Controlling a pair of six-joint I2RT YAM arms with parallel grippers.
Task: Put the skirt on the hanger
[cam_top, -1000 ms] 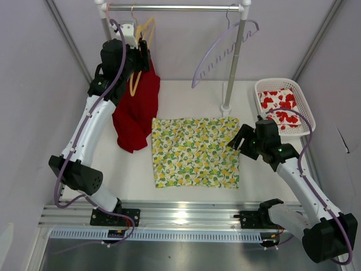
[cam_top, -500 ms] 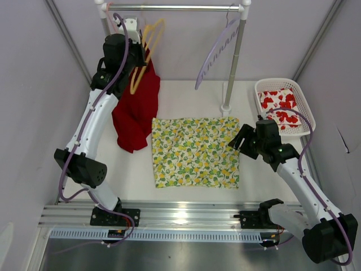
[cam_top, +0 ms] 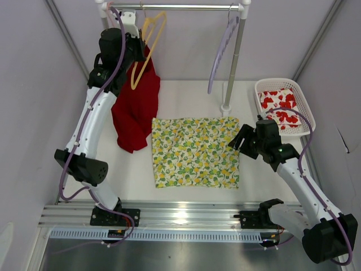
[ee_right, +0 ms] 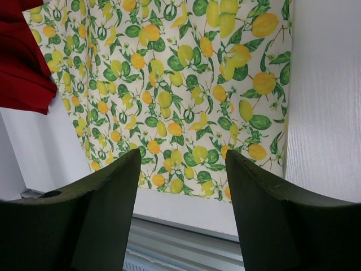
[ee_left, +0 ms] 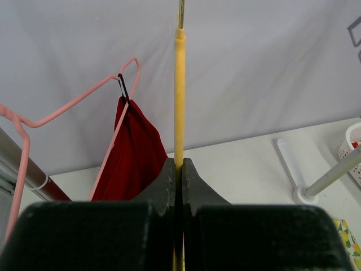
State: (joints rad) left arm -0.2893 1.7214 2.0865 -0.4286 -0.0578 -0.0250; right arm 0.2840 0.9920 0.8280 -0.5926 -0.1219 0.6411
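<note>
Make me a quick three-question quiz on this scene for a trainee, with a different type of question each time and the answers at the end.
1. True or false: the left tool is shut on the yellow plastic triangular hanger.
2. Fill in: the right tool has its jaws standing ___.
3. Choose one: the pale lemon-print cloth skirt is
A. lying flat on the white table
B. draped over the hanger
C. gripped by the right tool

Key: 1 true; 2 open; 3 A.
</note>
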